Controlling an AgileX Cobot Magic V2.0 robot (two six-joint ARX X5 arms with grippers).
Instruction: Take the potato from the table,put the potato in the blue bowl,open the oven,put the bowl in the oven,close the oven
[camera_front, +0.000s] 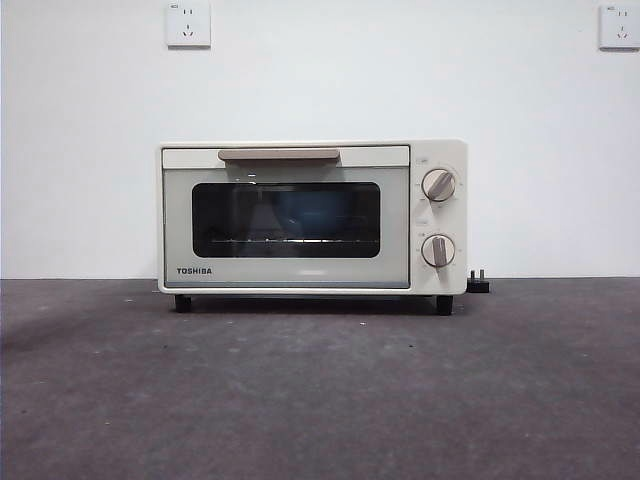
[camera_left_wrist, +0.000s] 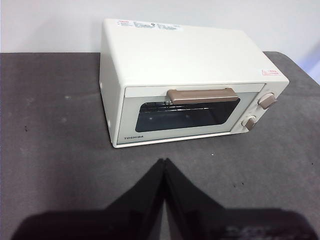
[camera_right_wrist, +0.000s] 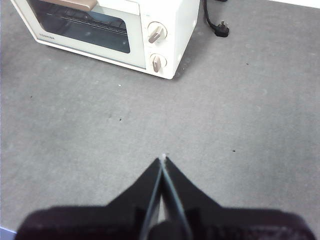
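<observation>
The cream-white oven (camera_front: 312, 218) stands at the back of the dark grey table (camera_front: 320, 390) with its door shut and the beige handle (camera_front: 279, 154) up. Behind the dark glass a dim blue shape (camera_front: 305, 213) shows; I cannot tell whether it is the blue bowl. The potato is out of view. My left gripper (camera_left_wrist: 164, 161) hangs shut and empty above the table in front of the oven (camera_left_wrist: 185, 85). My right gripper (camera_right_wrist: 163, 158) is also shut and empty, over bare table in front of the oven's knob side (camera_right_wrist: 156, 47). Neither arm appears in the front view.
A black power plug (camera_front: 479, 283) lies on the table by the oven's knob side, its cable (camera_right_wrist: 207, 17) running behind the oven. Two wall sockets (camera_front: 188, 24) (camera_front: 620, 25) sit high on the white wall. The table's edge (camera_left_wrist: 295, 60) shows beyond the oven.
</observation>
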